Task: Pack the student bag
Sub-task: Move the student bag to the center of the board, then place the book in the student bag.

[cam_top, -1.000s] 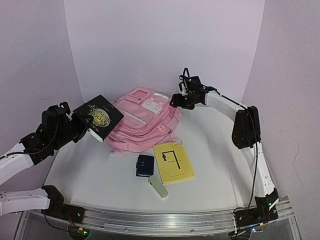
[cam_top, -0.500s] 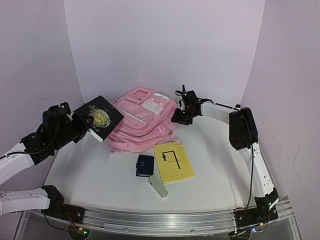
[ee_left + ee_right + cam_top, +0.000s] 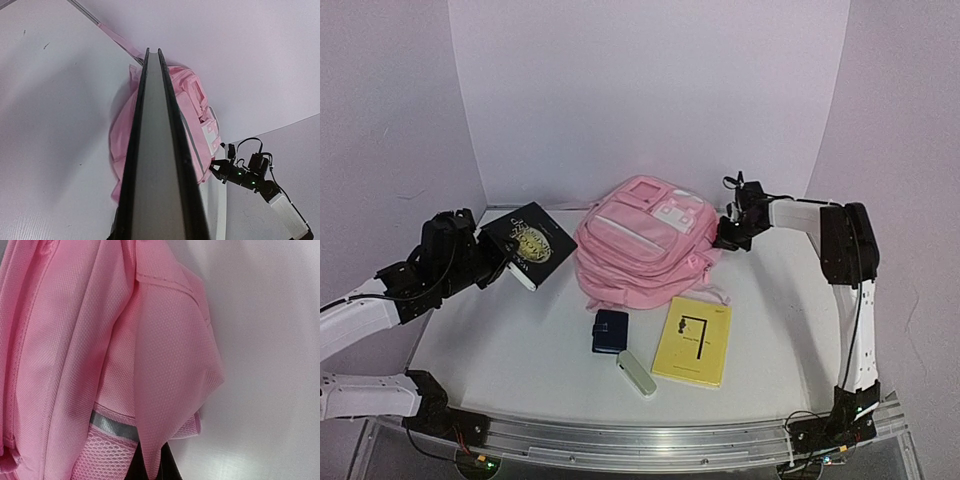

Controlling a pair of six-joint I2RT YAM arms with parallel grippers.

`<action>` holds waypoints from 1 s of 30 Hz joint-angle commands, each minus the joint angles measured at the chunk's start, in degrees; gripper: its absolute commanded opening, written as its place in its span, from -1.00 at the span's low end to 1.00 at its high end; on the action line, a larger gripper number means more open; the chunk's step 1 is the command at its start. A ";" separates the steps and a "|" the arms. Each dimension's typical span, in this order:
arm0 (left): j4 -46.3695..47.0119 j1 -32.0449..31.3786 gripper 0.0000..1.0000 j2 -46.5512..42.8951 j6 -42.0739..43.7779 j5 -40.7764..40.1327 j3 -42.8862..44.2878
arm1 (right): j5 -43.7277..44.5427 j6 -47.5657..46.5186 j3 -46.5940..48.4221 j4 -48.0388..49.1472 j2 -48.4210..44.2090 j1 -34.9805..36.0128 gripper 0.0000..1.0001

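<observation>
The pink bag [image 3: 640,245] is lying in the middle of the frame, and the right gripper [image 3: 726,233] is pinching its right edge. The left gripper [image 3: 492,268] is squeezing a black book [image 3: 532,245] at the left. Next, I think, the bag needs pulling open.

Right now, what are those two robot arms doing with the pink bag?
They are packing the bag. The right arm has its jaws shut on a fold of cloth at the bag's side. The left arm holds a black book up, just left of the bag, not in it yet. A blue wallet, a yellow booklet and a pale case lie on the table in front of the bag.
</observation>
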 commanded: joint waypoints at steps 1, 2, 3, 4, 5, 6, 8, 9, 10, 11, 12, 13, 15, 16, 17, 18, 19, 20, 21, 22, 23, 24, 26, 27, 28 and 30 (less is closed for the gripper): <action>11.89 -0.11 -0.99 0.68 0.34 1.46 1.35 | 3.27 -9.31 -1.51 -6.46 -6.80 -2.74 -0.79; 12.09 -0.14 -0.99 0.96 0.40 1.75 1.31 | 4.17 -11.93 -0.34 -8.10 -7.08 -2.74 -0.53; 12.33 -0.16 -0.99 1.21 0.43 2.04 1.28 | 5.14 -14.26 0.68 -9.42 -7.47 -2.75 -0.29; 12.62 -0.15 -0.99 1.37 0.39 2.32 1.22 | 5.88 -16.28 1.52 -10.25 -8.15 -2.75 -0.12; 12.88 -0.11 -0.99 1.50 0.32 2.56 1.12 | 6.28 -18.14 2.24 -10.89 -9.01 -2.72 0.00; 13.08 -0.13 -0.99 1.64 0.24 2.72 0.97 | 6.32 -19.60 2.71 -11.48 -10.00 -2.67 0.10; 13.39 -0.15 -0.99 1.74 0.02 2.99 0.59 | 5.62 -22.76 4.28 -12.99 -11.93 -2.31 0.24; 13.62 -0.13 -1.00 1.77 -0.10 3.11 0.39 | 5.07 -24.83 5.26 -13.86 -12.85 -1.83 0.28; 13.79 -0.17 -0.99 1.84 -0.18 3.25 0.18 | 4.42 -27.48 6.03 -14.83 -13.94 -1.14 0.34; 13.95 -0.13 -1.00 1.87 -0.25 3.35 0.04 | 3.74 -30.06 6.34 -15.47 -15.04 0.09 0.36; 14.00 -0.15 -1.00 1.90 -0.34 3.46 -0.09 | 3.58 -31.98 6.48 -16.14 -16.36 1.36 0.37; 14.10 -0.12 -1.00 1.94 -0.48 3.64 -0.24 | 4.08 -34.57 6.49 -16.59 -17.34 3.53 0.39; 14.60 -0.07 -0.99 2.06 -0.87 3.87 -0.87 | 6.46 -38.26 6.68 -17.83 -18.80 7.57 0.42; 14.75 -0.10 -1.00 2.11 -1.22 4.03 -1.19 | 8.06 -39.90 7.14 -18.59 -18.94 10.11 0.42; 14.97 -0.12 -1.00 2.13 -1.49 4.18 -1.50 | 9.87 -40.97 7.54 -19.16 -18.77 13.06 0.42; 15.19 -0.09 -1.00 2.12 -1.78 4.32 -1.83 | 11.84 -41.75 7.94 -19.37 -18.33 15.05 0.41; 15.42 -0.09 -1.00 2.14 -2.02 4.39 -2.17 | 13.40 -42.06 8.35 -19.51 -17.76 16.82 0.39; 15.61 -0.05 -1.00 2.03 -2.21 4.38 -2.50 | 15.69 -42.34 8.82 -19.46 -17.06 19.07 0.36; 15.73 -0.04 -0.99 1.95 -2.39 4.45 -2.73 | 17.61 -42.52 9.53 -19.48 -16.05 20.83 0.32; 15.79 -0.03 -0.99 1.81 -2.46 4.51 -2.83 | 19.35 -42.92 10.15 -19.46 -14.82 22.56 0.27; 15.75 -0.03 -0.99 1.60 -2.47 4.58 -2.89 | 21.43 -43.44 10.77 -19.44 -13.73 24.29 0.20; 15.61 -0.05 -0.99 1.34 -2.48 4.63 -2.94 | 23.37 -43.96 11.40 -19.44 -12.59 25.81 0.13; 15.28 -0.03 -0.99 0.69 -2.47 4.60 -3.04 | 25.64 -44.76 13.06 -19.43 -10.40 28.11 0.03; 15.10 -0.03 -0.99 0.27 -2.45 4.38 -3.23 | 26.03 -44.89 14.10 -19.44 -9.19 29.02 -0.02; 14.92 -0.05 -1.00 -0.17 -2.44 4.17 -3.43 | 26.14 -44.91 15.14 -19.44 -8.06 29.77 -0.09; 14.52 -0.03 -1.00 -1.33 -2.58 3.71 -3.99 | 26.94 -44.98 17.02 -19.43 -6.01 31.13 -0.16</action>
